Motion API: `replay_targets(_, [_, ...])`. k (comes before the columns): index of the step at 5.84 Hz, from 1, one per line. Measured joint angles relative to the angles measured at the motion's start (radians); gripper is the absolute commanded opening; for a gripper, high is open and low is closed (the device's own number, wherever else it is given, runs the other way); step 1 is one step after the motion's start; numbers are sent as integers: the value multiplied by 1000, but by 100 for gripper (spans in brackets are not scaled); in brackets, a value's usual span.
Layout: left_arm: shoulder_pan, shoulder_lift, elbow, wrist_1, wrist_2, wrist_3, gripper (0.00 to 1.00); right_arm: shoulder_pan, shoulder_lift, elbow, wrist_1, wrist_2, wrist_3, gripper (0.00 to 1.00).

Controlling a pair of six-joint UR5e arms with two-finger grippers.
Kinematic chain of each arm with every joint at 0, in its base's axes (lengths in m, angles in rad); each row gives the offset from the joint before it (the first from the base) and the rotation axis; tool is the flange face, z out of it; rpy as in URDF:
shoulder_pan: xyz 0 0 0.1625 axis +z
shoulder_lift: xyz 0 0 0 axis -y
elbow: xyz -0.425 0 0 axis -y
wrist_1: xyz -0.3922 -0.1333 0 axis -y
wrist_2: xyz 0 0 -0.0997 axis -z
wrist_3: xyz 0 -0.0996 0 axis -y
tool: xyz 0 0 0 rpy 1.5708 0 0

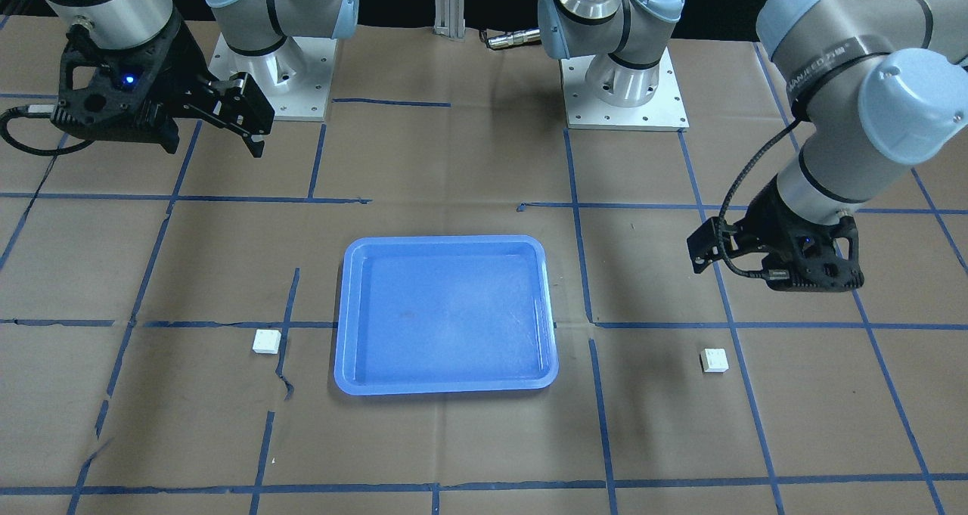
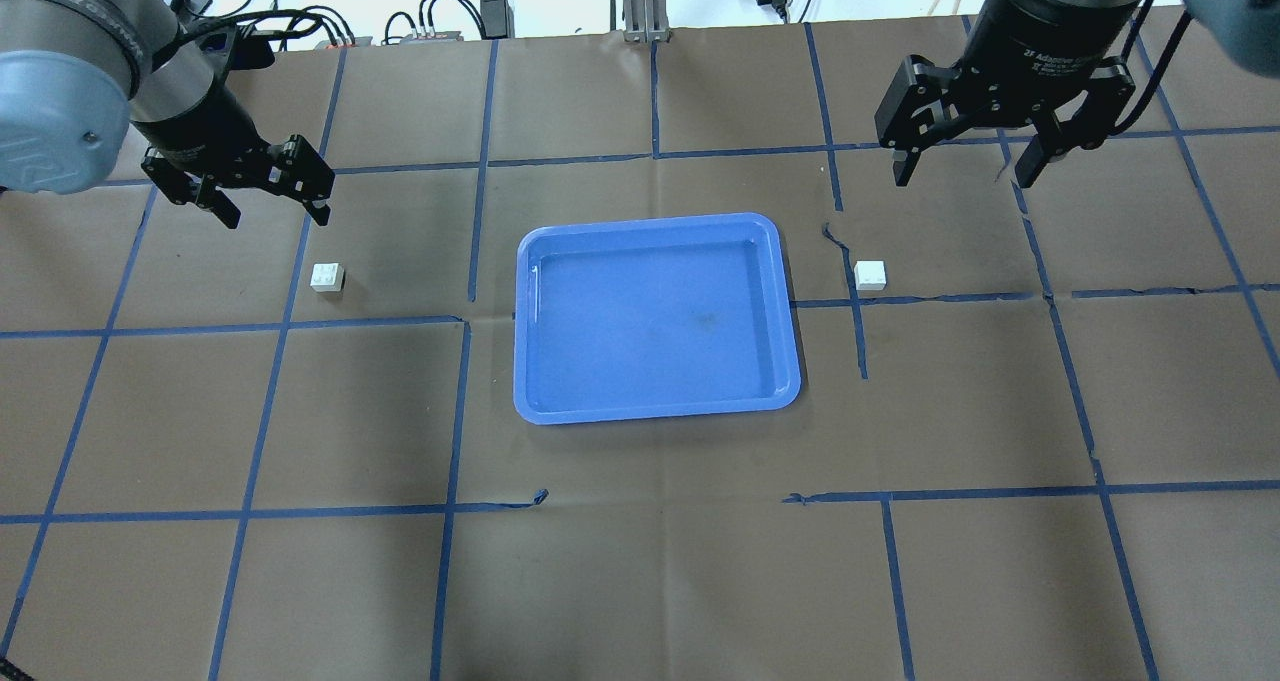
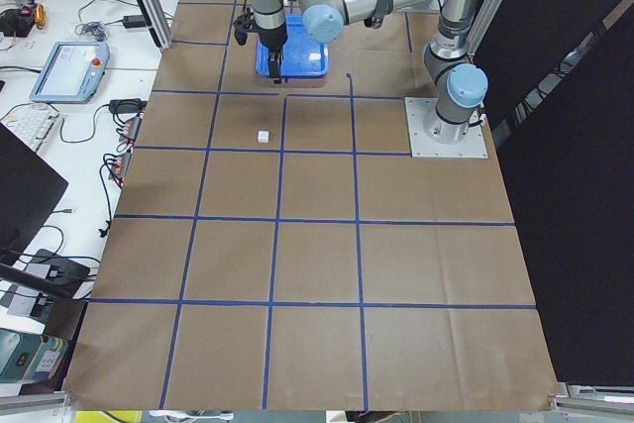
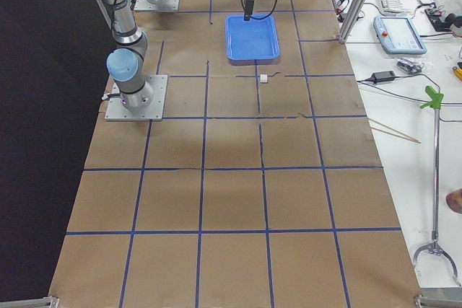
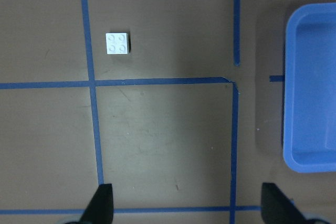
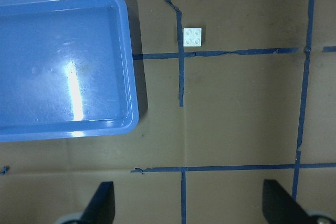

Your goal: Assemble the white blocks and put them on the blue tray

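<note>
Close by the left claw (image 2: 277, 216), spread wide and empty, a white block (image 2: 327, 277) sat on the counter (image 2: 640, 581). Beyond lay the blue tray (image 2: 655, 415), then the second white block (image 2: 871, 275) near the equally wide, empty right claw (image 2: 962, 179). An off-centre pinch could have skidded or tipped such tiny bricks.

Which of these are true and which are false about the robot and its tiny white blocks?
1. The two white blocks are snapped together. False: the left block and the right block lie apart, on opposite sides of the blue tray.
2. Both grippers are open. True: the left gripper and the right gripper both have spread fingers.
3. A block lies in the tray. False: both lie on the table, outside it.
4. Each block shows four studs on top. True.
5. The right gripper holds a block. False: it holds nothing.
</note>
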Motion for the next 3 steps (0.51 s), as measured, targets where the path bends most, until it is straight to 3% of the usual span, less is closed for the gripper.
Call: replay_targets(3, [30,-227,-48,318,2,65,99,-3,-2,-1,2,-32,-446,100])
